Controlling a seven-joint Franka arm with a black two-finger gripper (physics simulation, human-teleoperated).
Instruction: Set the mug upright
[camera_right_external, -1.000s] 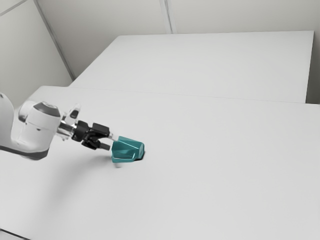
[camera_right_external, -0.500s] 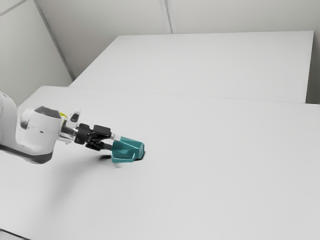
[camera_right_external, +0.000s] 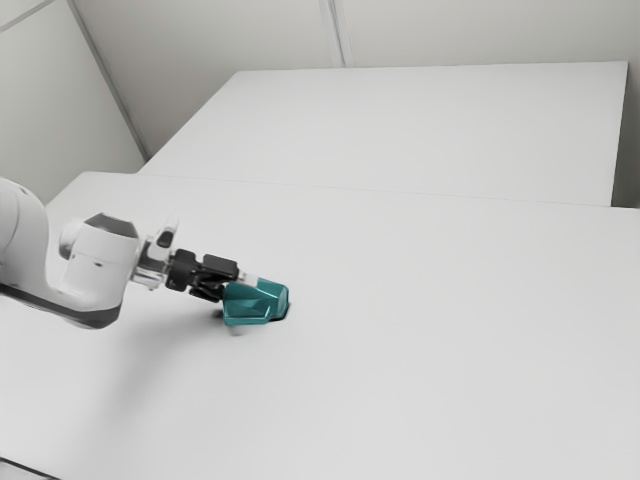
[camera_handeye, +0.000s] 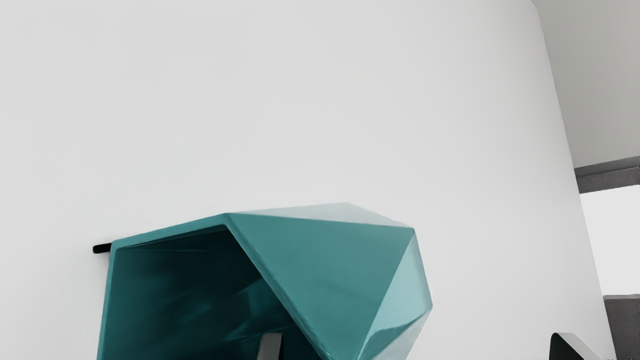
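Gaping, claw (camera_right_external: 238, 287) straddles rim (camera_handeye: 266, 275) of sideways mug (camera_handeye: 330, 270).

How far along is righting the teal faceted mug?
Approach looks done: the open black two-finger gripper has one finger inside the mug. Next, probably: the grip, with the other finger outside. Left: turning it upright and releasing; it lies on its side on the white table.

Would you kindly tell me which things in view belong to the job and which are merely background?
For the job:
- teal mug, lying on its side
- gripper, open, at the mug's mouth

Background:
- white table under the mug
- pale wall
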